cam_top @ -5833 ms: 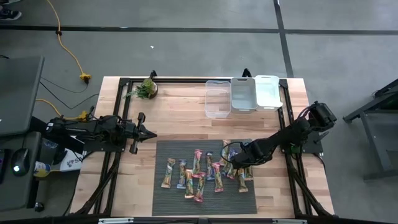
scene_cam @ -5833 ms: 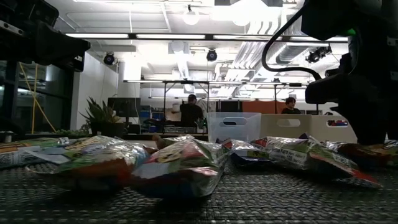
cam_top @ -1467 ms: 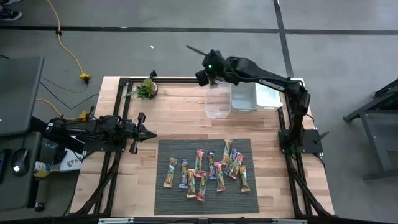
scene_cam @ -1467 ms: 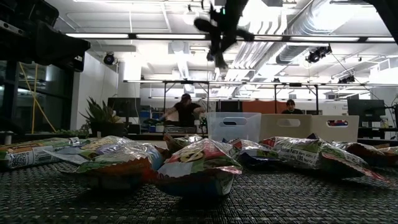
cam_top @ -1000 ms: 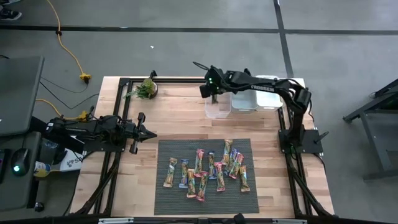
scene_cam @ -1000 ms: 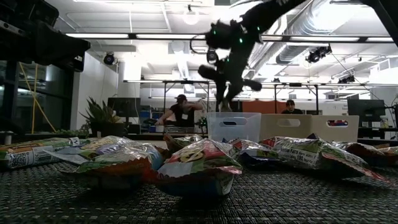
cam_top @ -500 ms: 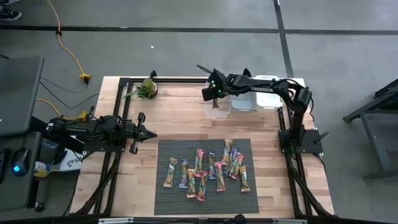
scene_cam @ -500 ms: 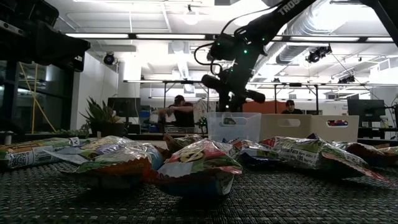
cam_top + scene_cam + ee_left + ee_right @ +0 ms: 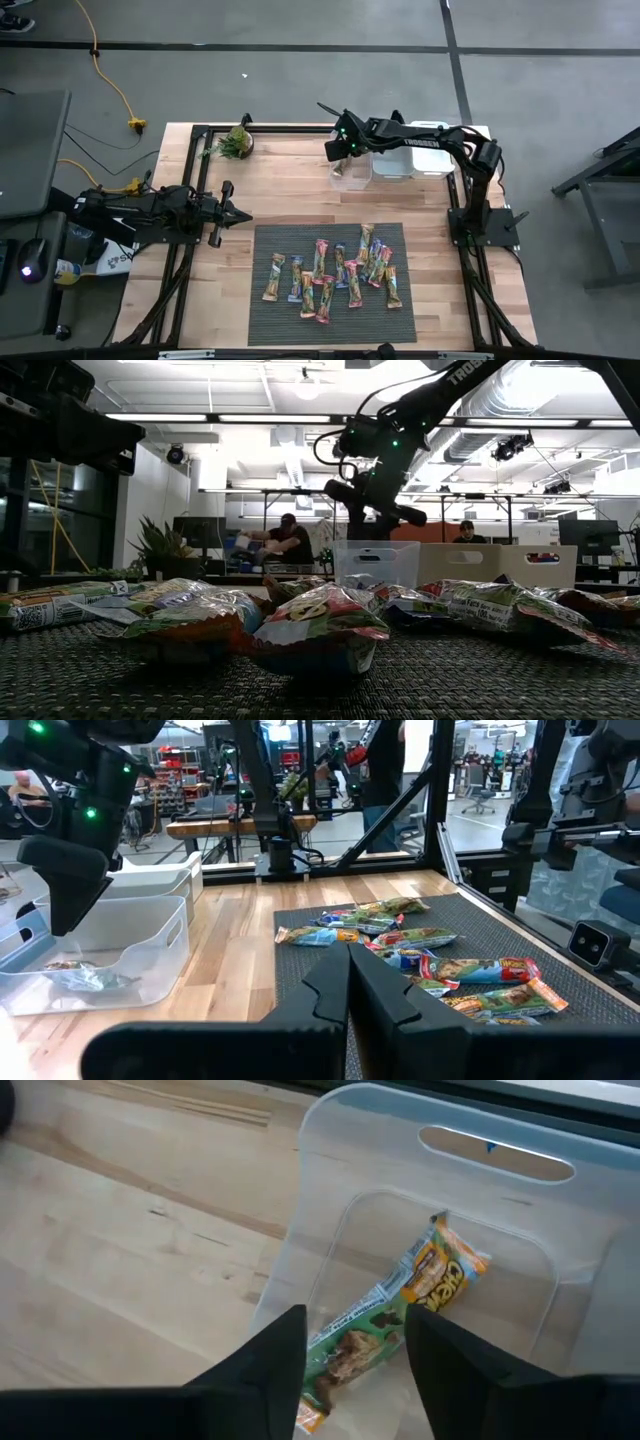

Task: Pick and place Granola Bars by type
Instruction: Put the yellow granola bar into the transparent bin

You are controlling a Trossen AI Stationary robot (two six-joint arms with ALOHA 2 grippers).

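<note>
Shiny green-and-orange granola bar (image 9: 390, 1320) in a clear bin (image 9: 330, 1150) (others (image 9: 335, 275) pink, orange, blue) on a dark ribbed mat (image 9: 265, 320).

The high view looks straight down on the whole surface (image 9: 290, 190); the low view sits level on the mat (image 9: 450, 680). The left wrist view looks forward, the right one closely down, sharing the clear bin (image 9: 120, 935).

Wooden desk with a mat, three bins and a plant

The light wood desk (image 9: 290, 190) carries a dark ribbed mat (image 9: 260, 325) at its near middle, strewn with granola bars (image 9: 335, 272). Along the far edge stand three plastic bins (image 9: 412, 160) side by side; the leftmost bin (image 9: 336, 178) holds one bar (image 9: 400, 1315). A small potted plant (image 9: 237, 141) sits at the far left corner.
</note>
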